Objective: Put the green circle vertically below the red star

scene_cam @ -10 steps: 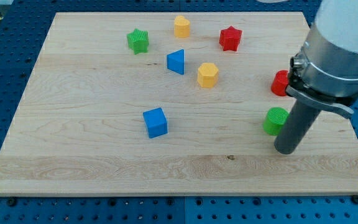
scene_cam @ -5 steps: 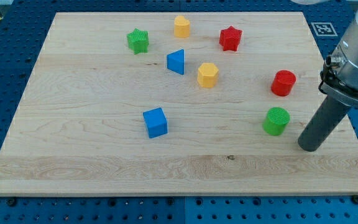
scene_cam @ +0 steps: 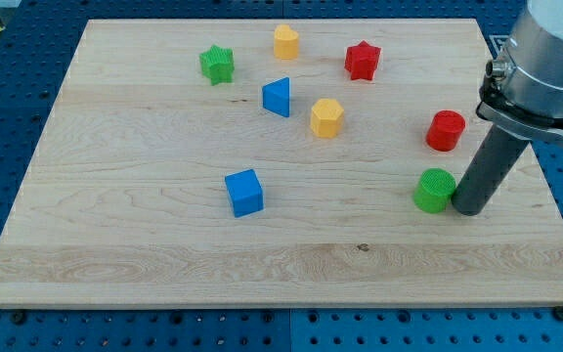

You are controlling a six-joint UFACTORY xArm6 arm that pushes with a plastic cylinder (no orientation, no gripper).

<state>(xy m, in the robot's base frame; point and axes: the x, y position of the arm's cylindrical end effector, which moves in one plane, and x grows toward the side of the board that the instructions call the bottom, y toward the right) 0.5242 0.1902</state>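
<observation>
A pale wooden board (scene_cam: 115,244) lay on a blue perforated bench, with small coloured blocks scattered over it. The arm had no gripper to open or close, only a straight dark rod, and so held nothing. The rod's tip (scene_cam: 467,210) rested on the board toward the view's right edge, just beside the green circle (scene_cam: 434,190) on that block's right flank, touching it or very nearly; the gap was too fine to judge.

The green circle sat in the right half of the board, a little below the middle. The red star (scene_cam: 362,60) stood near the view's top, up and to the left of the green circle. A red circle (scene_cam: 446,130) lay just above the green one, close to the rod.

The relation that mattered was this: the green circle lay to the tip's left, and the spot under the red star lay further left again. A leftward push looked the natural next move.

Elsewhere stood a green star (scene_cam: 217,65), a yellow heart-like block (scene_cam: 285,41), a blue triangle (scene_cam: 277,97), a yellow hexagon (scene_cam: 326,117) and a blue cube (scene_cam: 244,192).
</observation>
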